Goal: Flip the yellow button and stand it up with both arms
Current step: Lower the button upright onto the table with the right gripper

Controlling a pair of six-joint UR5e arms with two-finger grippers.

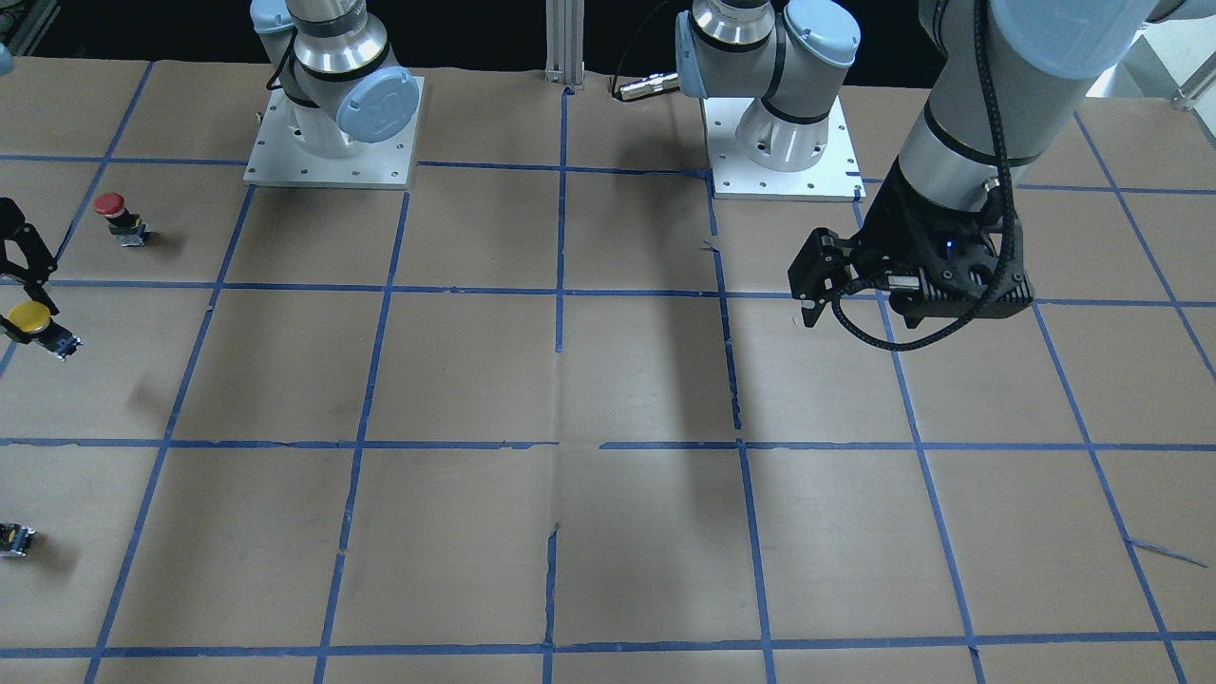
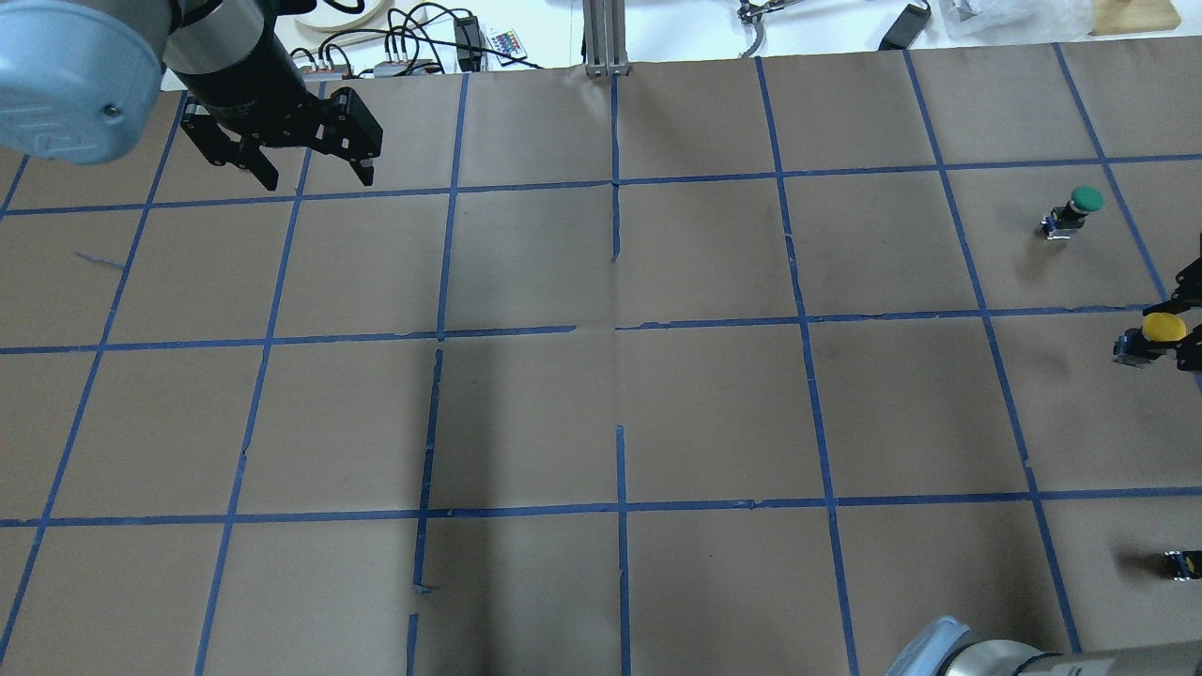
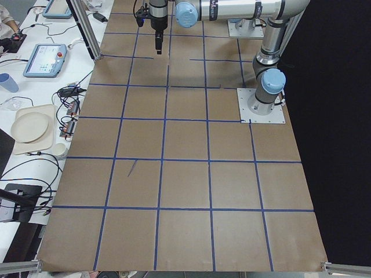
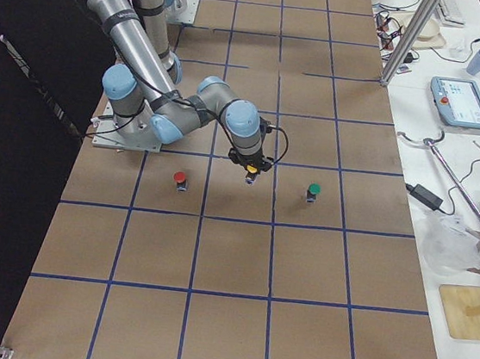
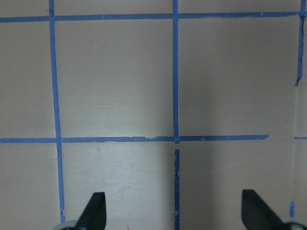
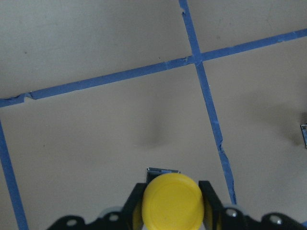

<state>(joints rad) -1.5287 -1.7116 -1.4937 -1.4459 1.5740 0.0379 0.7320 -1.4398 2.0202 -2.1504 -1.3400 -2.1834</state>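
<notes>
The yellow button (image 6: 171, 200) is clamped at its cap between my right gripper's (image 6: 172, 206) fingers. Its grey-black body points away from the wrist, and it hangs above the paper over its own shadow. It shows at the left edge of the front view (image 1: 27, 318) and at the right edge of the overhead view (image 2: 1164, 327). My left gripper (image 2: 316, 176) is open and empty, hovering over the far left of the table. It also shows in the front view (image 1: 817, 290), and its wrist view (image 5: 175, 213) shows only paper and tape.
A red-capped button (image 1: 114, 214) and a green-capped button (image 2: 1080, 207) stand on either side of the held one. Brown paper with a blue tape grid (image 2: 615, 329) covers the table.
</notes>
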